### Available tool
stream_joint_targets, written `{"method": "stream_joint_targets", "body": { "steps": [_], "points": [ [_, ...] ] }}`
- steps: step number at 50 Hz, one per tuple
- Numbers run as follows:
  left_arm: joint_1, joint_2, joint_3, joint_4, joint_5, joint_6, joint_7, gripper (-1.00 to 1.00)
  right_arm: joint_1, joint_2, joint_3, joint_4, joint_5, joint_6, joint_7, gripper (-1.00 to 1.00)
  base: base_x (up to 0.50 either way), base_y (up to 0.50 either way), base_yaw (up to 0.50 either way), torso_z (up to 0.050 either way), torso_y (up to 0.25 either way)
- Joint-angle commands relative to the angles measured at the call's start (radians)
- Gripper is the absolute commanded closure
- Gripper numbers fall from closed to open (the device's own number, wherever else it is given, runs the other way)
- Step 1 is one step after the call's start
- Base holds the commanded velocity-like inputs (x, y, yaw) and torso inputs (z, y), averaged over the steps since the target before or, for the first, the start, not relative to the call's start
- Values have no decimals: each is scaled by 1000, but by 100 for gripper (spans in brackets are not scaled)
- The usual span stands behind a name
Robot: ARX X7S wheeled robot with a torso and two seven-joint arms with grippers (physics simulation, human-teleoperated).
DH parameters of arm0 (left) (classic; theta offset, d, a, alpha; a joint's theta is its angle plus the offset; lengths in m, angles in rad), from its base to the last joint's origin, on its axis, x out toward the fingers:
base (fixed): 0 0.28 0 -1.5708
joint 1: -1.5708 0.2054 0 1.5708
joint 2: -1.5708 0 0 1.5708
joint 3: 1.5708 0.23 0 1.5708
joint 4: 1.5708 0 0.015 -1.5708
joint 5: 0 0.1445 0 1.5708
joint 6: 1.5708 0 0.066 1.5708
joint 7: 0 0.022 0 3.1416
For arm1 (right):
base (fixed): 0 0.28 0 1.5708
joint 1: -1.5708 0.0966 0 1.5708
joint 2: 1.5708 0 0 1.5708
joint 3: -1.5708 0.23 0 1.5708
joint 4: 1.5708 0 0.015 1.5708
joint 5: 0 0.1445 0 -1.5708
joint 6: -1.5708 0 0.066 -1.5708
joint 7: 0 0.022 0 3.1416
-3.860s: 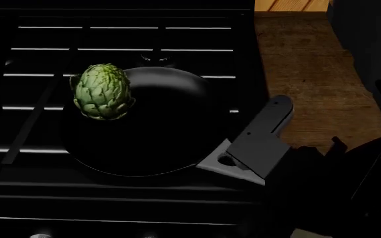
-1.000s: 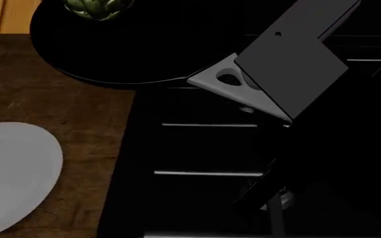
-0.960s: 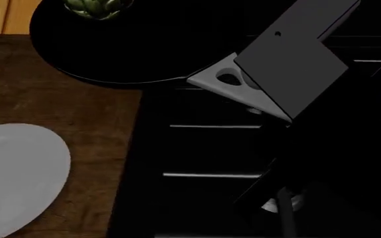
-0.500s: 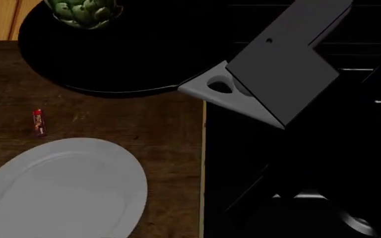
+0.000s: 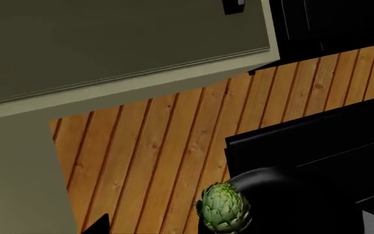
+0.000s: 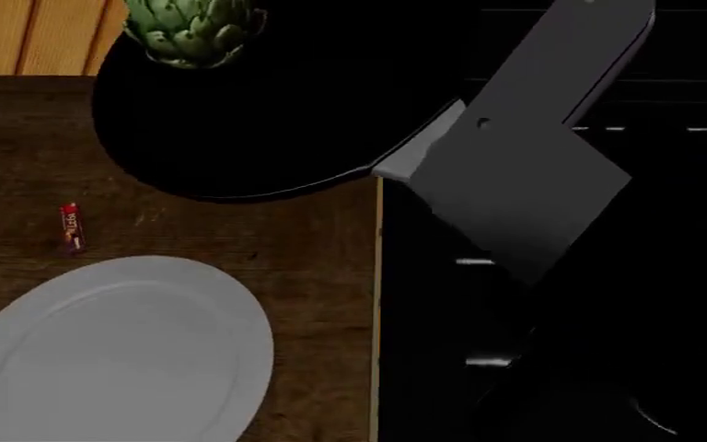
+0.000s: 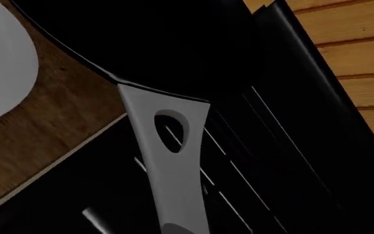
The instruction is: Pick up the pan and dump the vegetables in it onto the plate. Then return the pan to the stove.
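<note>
Holding the pan [image 6: 255, 110] clenched in my right claw [image 6: 519, 198], I risk the artichoke [image 6: 191, 28] rolling off short of the plate [image 6: 108, 354].

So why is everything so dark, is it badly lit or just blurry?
Not blurry: edges are crisp in all views. In the head view the black pan merges with the black stove, while the plate and artichoke stand out. The right wrist view shows the pale handle, plate edge and wood clearly; the left wrist view is brightest.

Right claw [image 6: 452, 166] hidden behind arm; plate [image 6: 121, 350] cropped by frame edge.
</note>
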Motion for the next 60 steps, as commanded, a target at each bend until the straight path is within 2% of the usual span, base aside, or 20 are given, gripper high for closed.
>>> {"method": "stream_joint_targets", "body": {
  "steps": [1,26,33,53,60],
  "points": [
    [16,-30,-24,15,-15,15,12,-100,137,-1,51,-46,-84,83,28,100,0,0,0,0,10],
    [25,-38,-19,30,-27,31,16,-100,214,38,6,-101,39,108,127,100,0,0,0,1,3],
    [29,-41,-20,35,-27,36,19,-100,259,17,-108,-136,110,143,278,100,0,0,0,1,3],
    [60,-63,-43,52,-32,57,41,-100,312,-57,-98,-110,211,176,374,100,0,0,0,1,4],
    [120,-70,-72,68,-14,70,68,-100,331,-97,-109,-90,267,213,472,100,0,0,0,0,3]
  ]
}}
